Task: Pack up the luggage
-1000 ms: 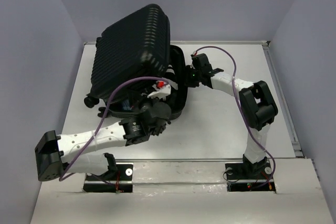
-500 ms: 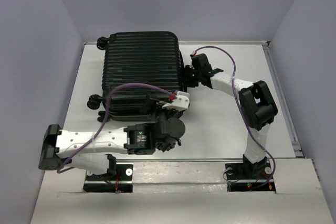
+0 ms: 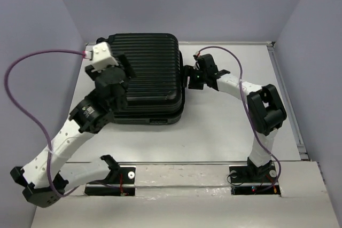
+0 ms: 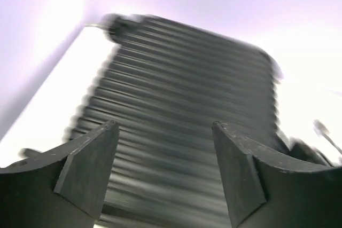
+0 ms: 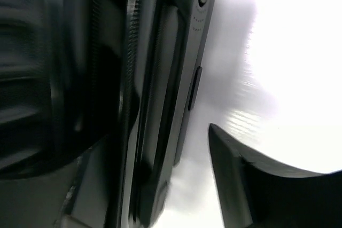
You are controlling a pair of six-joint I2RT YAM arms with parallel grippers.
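Table (image 3: 230, 132) is white and walled in. The luggage (image 3: 149, 73) lies flat on it at far left of centre, ribbed shell up, lid down on the base. Can't tell whether the zip is run. Left arm (image 3: 64, 137) reaches up and over the luggage's left side. Right arm (image 3: 262, 110) is folded in from the right at shell height. Left gripper (image 4: 164, 132) hangs above the ribs with fingers spread wide and nothing between them, no contact with the shell that I can see. Right gripper (image 3: 187, 77) sits right at the luggage's right edge. In the wrist view its one clear finger (image 5: 240, 185) stands off the rim with bare table in the gap, so I read it as part open and holding nothing; the other finger is lost in dark blur. Zip seam (image 5: 133, 52) runs along that edge, and a wheel (image 4: 116, 22) shows at the far left corner, blurred. Handling, my read: the shell is rigid, won't deform, and is probably slick across the ribs, so flat pads on the top face would likely skate. It looks bulky and likely heavy for these arms, so slide or pivot it, don't lift. The best grip points are the rim lip along the seam or a zip pull, with the other arm pressing down on the lid to steady it.
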